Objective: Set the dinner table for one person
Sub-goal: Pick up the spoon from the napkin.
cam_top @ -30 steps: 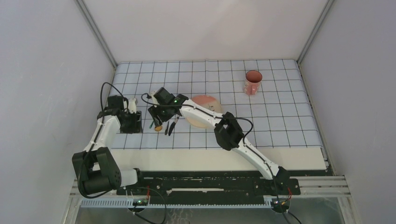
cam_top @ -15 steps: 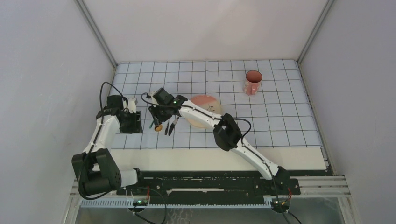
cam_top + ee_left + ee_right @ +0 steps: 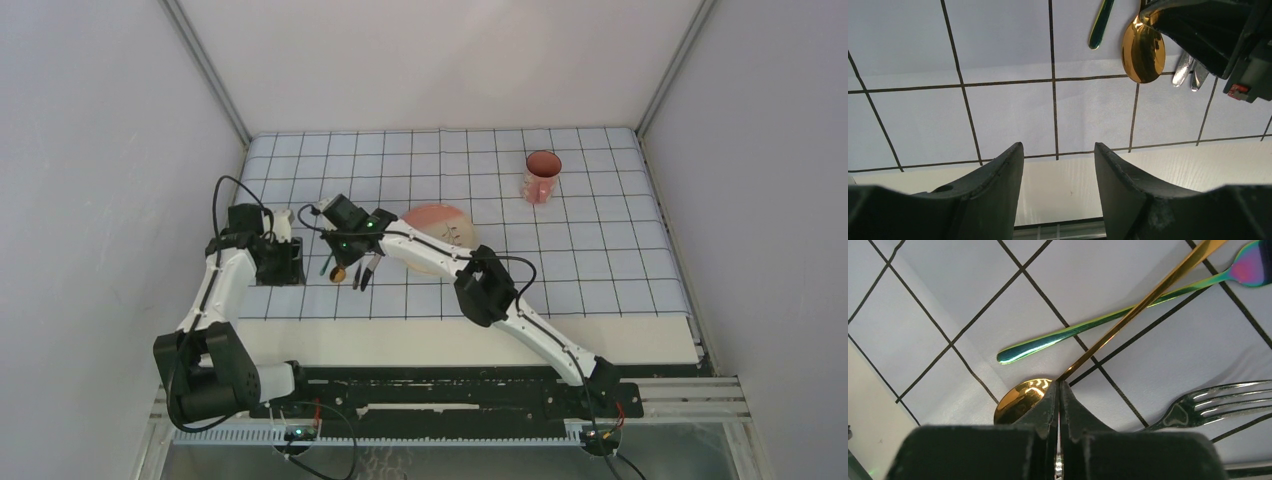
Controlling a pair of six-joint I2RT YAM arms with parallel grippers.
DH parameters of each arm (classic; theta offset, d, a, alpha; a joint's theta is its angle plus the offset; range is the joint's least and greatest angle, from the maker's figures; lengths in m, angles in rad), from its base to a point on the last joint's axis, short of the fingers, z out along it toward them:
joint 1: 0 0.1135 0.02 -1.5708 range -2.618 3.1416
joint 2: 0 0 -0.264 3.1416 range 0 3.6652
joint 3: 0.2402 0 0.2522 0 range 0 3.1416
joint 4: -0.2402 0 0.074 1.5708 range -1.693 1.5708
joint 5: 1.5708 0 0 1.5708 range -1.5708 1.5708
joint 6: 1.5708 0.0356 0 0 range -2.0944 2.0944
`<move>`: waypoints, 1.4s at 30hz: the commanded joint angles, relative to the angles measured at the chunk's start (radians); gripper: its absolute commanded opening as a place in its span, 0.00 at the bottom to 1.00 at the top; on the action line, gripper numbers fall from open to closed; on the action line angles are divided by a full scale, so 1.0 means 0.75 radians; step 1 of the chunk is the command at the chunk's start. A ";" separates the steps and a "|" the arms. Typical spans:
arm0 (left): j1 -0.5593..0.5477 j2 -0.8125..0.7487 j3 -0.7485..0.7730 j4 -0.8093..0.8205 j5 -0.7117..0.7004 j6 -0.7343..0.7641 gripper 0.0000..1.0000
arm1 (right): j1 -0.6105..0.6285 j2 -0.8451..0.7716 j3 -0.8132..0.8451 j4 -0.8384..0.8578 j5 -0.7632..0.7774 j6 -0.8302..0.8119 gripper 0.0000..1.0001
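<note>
Over at the left of the blue gridded cloth [image 3: 600, 250], the left pincer [image 3: 1057, 152] is hanging high above the surface with its jaws standing well apart and gripping nothing. Beneath it the cloth is giving way to the cream table [image 3: 350, 335], which is lying under the cloth and showing as a bare strip along the near edge. Just to the right, the right pincer [image 3: 1059, 390] is pressing down with its jaws squeezed together on the neck of a gold spoon [image 3: 1023, 397], where handle meets bowl. The spoon's handle is crossing over a green utensil handle [image 3: 1058, 335], and a silver fork [image 3: 1208, 397] is lying just beside them. Farther right a pink plate [image 3: 450, 222] is sitting partly under the right arm, and a red cup [image 3: 542, 176] is standing well apart, toward the far right.
</note>
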 commanded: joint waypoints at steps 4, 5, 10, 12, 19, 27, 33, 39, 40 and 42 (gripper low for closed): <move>0.011 -0.016 0.080 -0.041 0.120 0.007 0.59 | 0.047 -0.050 -0.084 -0.139 0.045 -0.021 0.00; 0.009 0.011 0.091 -0.072 0.177 -0.004 0.59 | 0.043 -0.068 -0.097 -0.138 0.047 -0.024 0.00; -0.020 0.151 0.133 -0.105 0.341 -0.049 0.59 | 0.018 -0.169 -0.141 -0.120 0.069 -0.056 0.00; -0.022 0.225 0.161 -0.103 0.371 -0.058 0.58 | 0.005 -0.207 -0.162 -0.114 0.073 -0.063 0.00; -0.024 0.480 0.232 -0.044 0.503 -0.139 0.57 | -0.042 -0.322 -0.266 -0.100 0.097 -0.081 0.00; -0.076 0.464 0.225 0.054 0.448 -0.182 0.56 | -0.090 -0.437 -0.385 -0.080 0.086 -0.103 0.00; -0.137 0.501 0.232 0.119 0.447 -0.223 0.56 | -0.090 -0.438 -0.359 -0.093 0.072 -0.098 0.09; -0.223 0.534 0.220 0.182 0.436 -0.255 0.56 | -0.095 -0.448 -0.343 -0.102 0.074 -0.094 0.10; -0.229 0.538 0.218 0.176 0.439 -0.261 0.56 | -0.098 -0.453 -0.346 -0.104 0.078 -0.095 0.09; -0.232 0.528 0.198 0.161 0.450 -0.261 0.56 | -0.112 -0.472 -0.359 -0.105 0.082 -0.095 0.09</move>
